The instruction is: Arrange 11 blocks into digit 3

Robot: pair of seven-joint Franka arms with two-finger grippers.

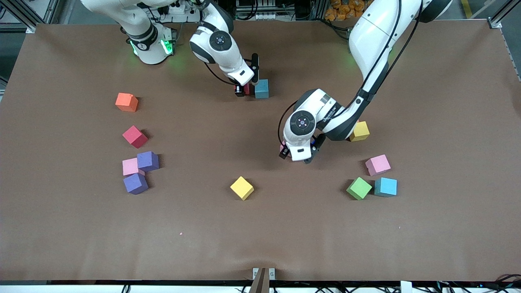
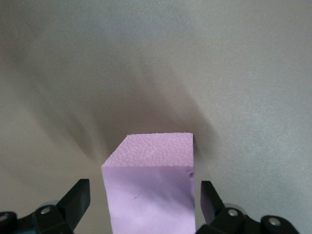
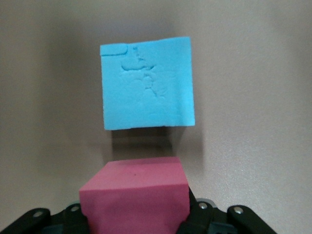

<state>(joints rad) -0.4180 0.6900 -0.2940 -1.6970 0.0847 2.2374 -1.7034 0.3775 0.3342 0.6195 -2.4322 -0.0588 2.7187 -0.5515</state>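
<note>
- The right gripper (image 3: 139, 222) has its fingers closed on a red matte foam cube (image 3: 135, 197), just beside a teal-blue foam cube (image 1: 261, 88) toward the robots' edge of the brown worktop (image 1: 260, 236).
- The left gripper (image 2: 141, 204) is low over mid-worktop; its fingers (image 2: 78, 197) stand apart on either side of a pink foam cube (image 2: 151, 195), with a visible gap, not gripping.
- The remaining foam cubes lie scattered; no digit is formed.

- Both arms (image 1: 372, 49) wore glossy white shells with dark grey joint rings.
- Black cables ran along the links.
- The right arm's base (image 1: 151, 44) glowed green.
- Black fingers (image 2: 78, 200) carried silver screws.
</note>
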